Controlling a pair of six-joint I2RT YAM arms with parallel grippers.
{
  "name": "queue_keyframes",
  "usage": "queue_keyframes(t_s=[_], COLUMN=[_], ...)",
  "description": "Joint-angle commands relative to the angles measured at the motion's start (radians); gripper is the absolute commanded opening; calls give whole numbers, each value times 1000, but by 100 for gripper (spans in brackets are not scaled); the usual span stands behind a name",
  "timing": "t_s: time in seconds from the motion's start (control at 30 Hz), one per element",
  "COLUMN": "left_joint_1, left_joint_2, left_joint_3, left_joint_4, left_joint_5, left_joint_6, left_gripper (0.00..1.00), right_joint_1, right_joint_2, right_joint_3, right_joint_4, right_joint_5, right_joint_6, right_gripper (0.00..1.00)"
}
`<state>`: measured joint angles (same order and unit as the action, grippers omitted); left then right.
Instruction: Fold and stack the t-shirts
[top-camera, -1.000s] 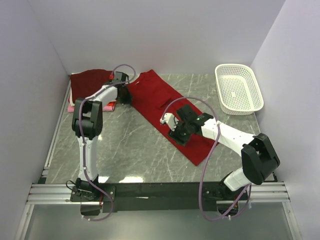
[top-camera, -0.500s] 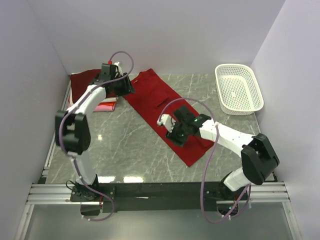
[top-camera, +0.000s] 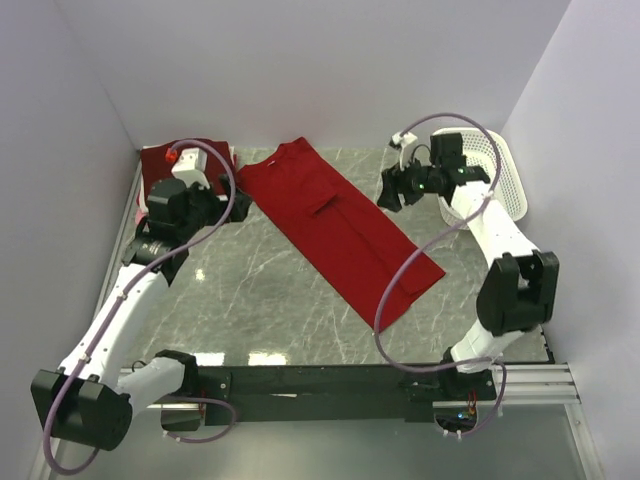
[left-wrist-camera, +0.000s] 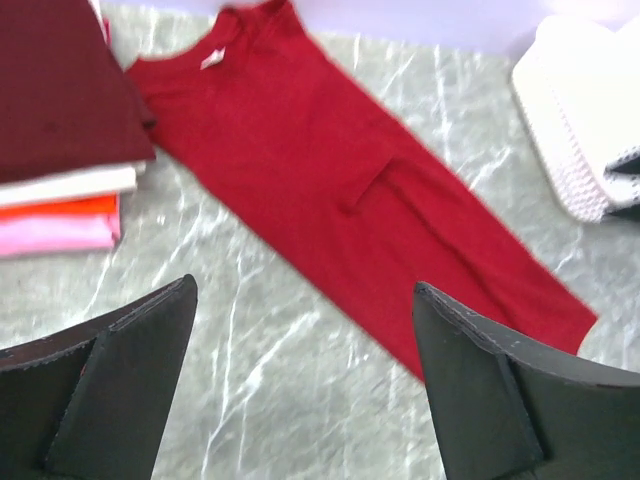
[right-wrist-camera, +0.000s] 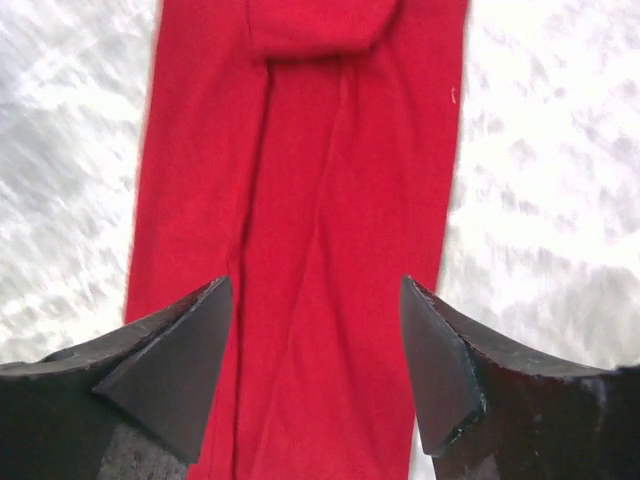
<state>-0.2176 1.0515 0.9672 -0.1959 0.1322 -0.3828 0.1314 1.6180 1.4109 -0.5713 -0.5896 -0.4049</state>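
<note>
You see both hands spread wide, gripping nothing: left hand (left-wrist-camera: 303, 292) near the folded stack (top-camera: 185, 165), right hand (right-wrist-camera: 315, 285) near the basket (top-camera: 500, 175). The red t-shirt (top-camera: 340, 225) lies lengthwise-folded on the bench (top-camera: 270, 290).

Bright, even light from above as I see it, pale glare on the marble table (top-camera: 258, 357) near its front edge, faint shadows, right wrist view motion-smeared, washed white beside the red t-shirt (right-wrist-camera: 300, 200), left wrist view's basket (left-wrist-camera: 575, 120) blurred

A white basket (top-camera: 508, 170) full of little holes sits at the far right corner of the grey, stone-look table (top-camera: 260, 290), close to the pale walls (top-camera: 300, 70) around it.
</note>
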Motion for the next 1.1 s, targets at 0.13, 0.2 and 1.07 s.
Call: queue_keyframes(t_s=[0.13, 0.2, 1.07], left_joint_1=[3, 3, -2], left_joint_2=[-140, -172, -185], left_joint_3=[-130, -172, -203], left_joint_4=[-77, -74, -57], left_joint_5=[-43, -52, 7], left_joint_6=[99, 113, 119], left_gripper=[93, 94, 91], right_joint_1=[-27, -27, 14], right_joint_2=[373, 475, 938], right_joint_3=[367, 472, 909], right_joint_4=[-59, -80, -341], right_joint_5=[-185, -171, 116], right_joint_6=[204, 257, 362], right_gripper=[79, 79, 61])
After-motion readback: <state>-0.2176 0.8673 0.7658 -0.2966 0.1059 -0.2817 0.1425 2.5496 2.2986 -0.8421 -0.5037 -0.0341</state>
